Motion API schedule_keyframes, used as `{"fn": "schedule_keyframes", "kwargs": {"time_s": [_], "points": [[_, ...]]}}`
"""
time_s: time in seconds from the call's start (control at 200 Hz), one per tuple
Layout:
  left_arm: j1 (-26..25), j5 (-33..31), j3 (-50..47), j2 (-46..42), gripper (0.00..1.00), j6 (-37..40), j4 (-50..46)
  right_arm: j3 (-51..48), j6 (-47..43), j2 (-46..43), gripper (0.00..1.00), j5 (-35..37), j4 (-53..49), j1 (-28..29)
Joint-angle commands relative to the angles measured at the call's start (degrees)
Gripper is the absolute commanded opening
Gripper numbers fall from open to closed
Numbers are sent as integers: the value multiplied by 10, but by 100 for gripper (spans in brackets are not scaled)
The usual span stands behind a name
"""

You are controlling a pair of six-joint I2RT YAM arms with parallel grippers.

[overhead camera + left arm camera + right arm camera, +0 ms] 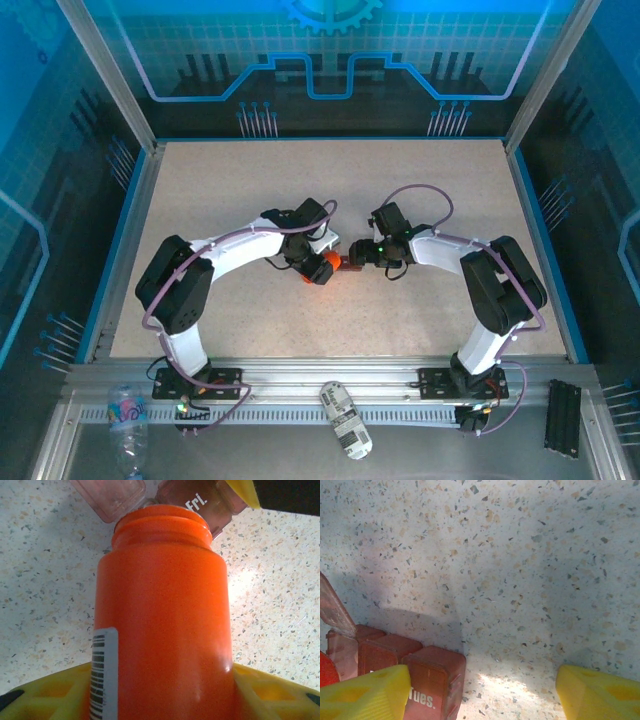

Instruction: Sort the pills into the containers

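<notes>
Starting with the biggest thing, the speckled table (300, 180) fills the middle of the top view, and the left arm (215, 255) and right arm (470, 255) bend in from the lower corners to meet at its center. There the orange bottle (320, 268) lies tipped over, with its mouth pointing right at the pill box (427, 675), a dark red row of little cells. In the left wrist view the bottle's neck sits at the top of the frame, just beside the cells. The cap looks off, and I cannot see any pills. I think the step now is to pour. To do it well, tip the bottle slowly, aim the mouth over one open cell, and shake only a little so pills do not bounce onto the table. One lid (332, 602) stands up at the left edge of the right wrist view. The left gripper (160, 695) squeezes the bottle between its yellow fingers (45, 692), low in the frame. The right gripper (482, 690) is spread wide and holds nothing. One of its fingers (365, 695) is in front of the box at lower left, and I cannot tell if it touches. The other finger is well apart from the box.
</notes>
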Motion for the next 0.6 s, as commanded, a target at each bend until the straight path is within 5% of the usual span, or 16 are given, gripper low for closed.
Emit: {"fn": "schedule_keyframes", "kwargs": {"time_s": [0.0, 0.59], "points": [[-3, -6, 21, 4, 0, 10, -26, -14, 7, 20, 78, -9, 3, 0], [-3, -1, 5, 2, 0, 7, -5, -19, 9, 22, 77, -10, 5, 1]]}}
